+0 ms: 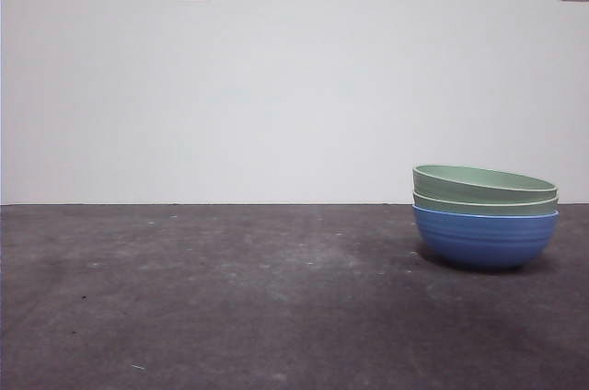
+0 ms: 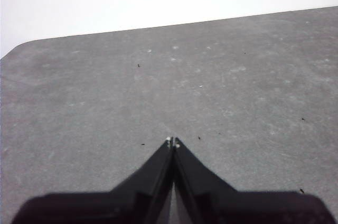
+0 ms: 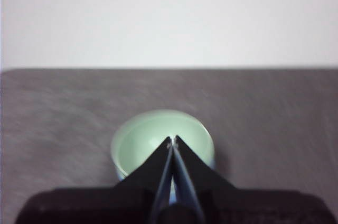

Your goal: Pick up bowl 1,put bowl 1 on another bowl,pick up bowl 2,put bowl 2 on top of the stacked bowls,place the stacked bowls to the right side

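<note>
The dark grey, speckled table [image 1: 230, 307] lies bare across its left and middle, its far edge meeting a white wall [image 1: 294, 86] with two sockets. Near the right side, just short of that far edge, stand the stacked bowls: two pale green ribbed bowls [image 1: 483, 189] nested in the round blue ribbed bowl [image 1: 485, 238], the top one slightly tilted. The right gripper [image 3: 173, 142] is drawn back on the near side of the stack, jaws pressed together, holding nothing. The left gripper [image 2: 172, 142] hovers over bare tabletop, jaws likewise closed and empty.
</note>
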`<state>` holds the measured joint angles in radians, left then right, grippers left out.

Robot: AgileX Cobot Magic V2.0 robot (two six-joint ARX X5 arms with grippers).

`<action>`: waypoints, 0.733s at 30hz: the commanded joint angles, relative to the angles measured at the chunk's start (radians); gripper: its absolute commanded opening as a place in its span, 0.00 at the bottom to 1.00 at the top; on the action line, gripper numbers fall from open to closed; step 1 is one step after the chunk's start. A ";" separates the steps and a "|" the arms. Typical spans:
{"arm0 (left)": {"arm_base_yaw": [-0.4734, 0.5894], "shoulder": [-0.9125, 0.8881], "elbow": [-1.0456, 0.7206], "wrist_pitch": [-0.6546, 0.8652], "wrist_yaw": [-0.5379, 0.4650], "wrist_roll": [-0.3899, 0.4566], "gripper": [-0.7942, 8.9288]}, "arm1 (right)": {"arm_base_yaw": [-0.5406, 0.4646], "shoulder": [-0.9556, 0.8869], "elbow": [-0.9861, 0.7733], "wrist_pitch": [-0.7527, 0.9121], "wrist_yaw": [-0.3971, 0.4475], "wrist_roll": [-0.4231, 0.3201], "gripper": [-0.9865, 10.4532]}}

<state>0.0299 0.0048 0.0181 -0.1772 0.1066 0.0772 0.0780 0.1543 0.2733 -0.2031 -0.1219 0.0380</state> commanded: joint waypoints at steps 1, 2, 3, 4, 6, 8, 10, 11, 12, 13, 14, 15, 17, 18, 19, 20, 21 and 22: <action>0.003 -0.003 -0.015 0.003 -0.001 -0.006 0.08 | -0.001 -0.051 -0.078 0.015 0.055 0.037 0.09; 0.003 -0.003 -0.015 0.003 -0.001 -0.006 0.08 | -0.001 -0.068 -0.103 0.015 0.073 0.044 0.09; 0.003 -0.003 -0.015 0.003 -0.001 -0.006 0.08 | -0.001 -0.085 -0.127 0.015 0.085 0.048 0.09; 0.003 -0.003 -0.015 0.003 -0.002 -0.006 0.08 | -0.001 -0.097 -0.145 0.015 0.090 0.051 0.09; 0.003 -0.003 -0.015 0.003 -0.002 -0.006 0.08 | -0.001 -0.121 -0.180 0.015 0.097 0.061 0.09; 0.003 -0.003 -0.015 0.003 -0.001 -0.006 0.08 | -0.001 -0.142 -0.211 0.015 0.097 0.081 0.09; 0.003 -0.003 -0.015 0.003 -0.002 -0.006 0.08 | -0.001 -0.154 -0.233 0.014 0.097 0.096 0.09; 0.003 -0.003 -0.015 0.003 -0.001 -0.006 0.08 | -0.001 -0.153 -0.241 0.014 0.097 0.098 0.09; 0.003 -0.003 -0.015 0.004 -0.001 -0.006 0.08 | -0.001 -0.153 -0.247 0.014 0.097 0.101 0.09; 0.003 -0.003 -0.015 0.003 -0.001 -0.006 0.08 | -0.001 -0.153 -0.254 0.014 0.096 0.104 0.09; 0.003 -0.003 -0.015 0.003 -0.002 -0.006 0.08 | -0.001 -0.153 -0.261 0.014 0.095 0.104 0.09; 0.003 -0.003 -0.015 0.004 -0.001 -0.006 0.08 | -0.001 -0.153 -0.265 0.015 0.095 0.103 0.09; 0.003 -0.003 -0.015 0.003 -0.001 -0.006 0.08 | -0.001 -0.153 -0.265 0.016 0.096 0.101 0.09; 0.003 -0.003 -0.015 0.004 -0.001 -0.006 0.08 | -0.001 -0.153 -0.265 0.016 0.096 0.099 0.09; 0.003 -0.003 -0.015 0.004 -0.001 -0.006 0.08 | -0.001 -0.153 -0.265 0.016 0.097 0.099 0.09; 0.003 -0.003 -0.015 0.004 -0.001 -0.006 0.08 | -0.001 -0.153 -0.265 0.016 0.097 0.100 0.09; 0.003 -0.003 -0.015 0.004 -0.002 -0.006 0.08 | -0.001 -0.153 -0.265 0.016 0.095 0.103 0.09; 0.003 -0.003 -0.015 0.004 -0.001 -0.006 0.08 | 0.000 -0.153 -0.265 0.016 0.095 0.110 0.09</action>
<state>0.0299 0.0048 0.0181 -0.1772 0.1066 0.0772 0.0780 0.0044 0.0242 -0.1913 -0.0265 0.1318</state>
